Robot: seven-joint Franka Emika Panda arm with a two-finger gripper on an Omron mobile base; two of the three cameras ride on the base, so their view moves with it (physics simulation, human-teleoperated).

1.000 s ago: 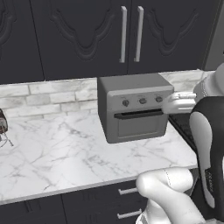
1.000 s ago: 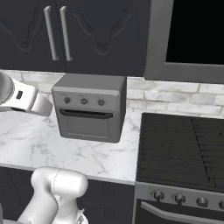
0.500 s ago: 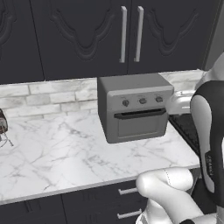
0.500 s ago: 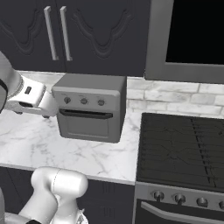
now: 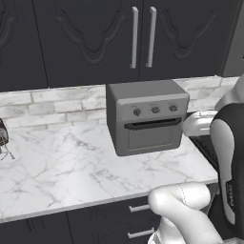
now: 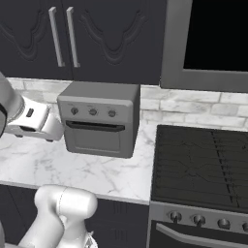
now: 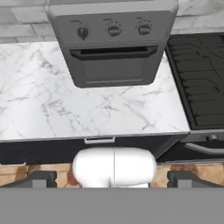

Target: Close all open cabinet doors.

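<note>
The tall matte black wall-cabinet doors (image 5: 143,38) with carved relief and vertical silver bar handles hung above the white marble counter (image 5: 57,167), flush and shut. A grey toaster oven (image 5: 147,116) with three knobs stood at the counter's rear edge, near the black stove (image 6: 198,164). The two-finger gripper (image 7: 113,178) was spread wide, holding nothing, back from the counter's front edge.
</note>
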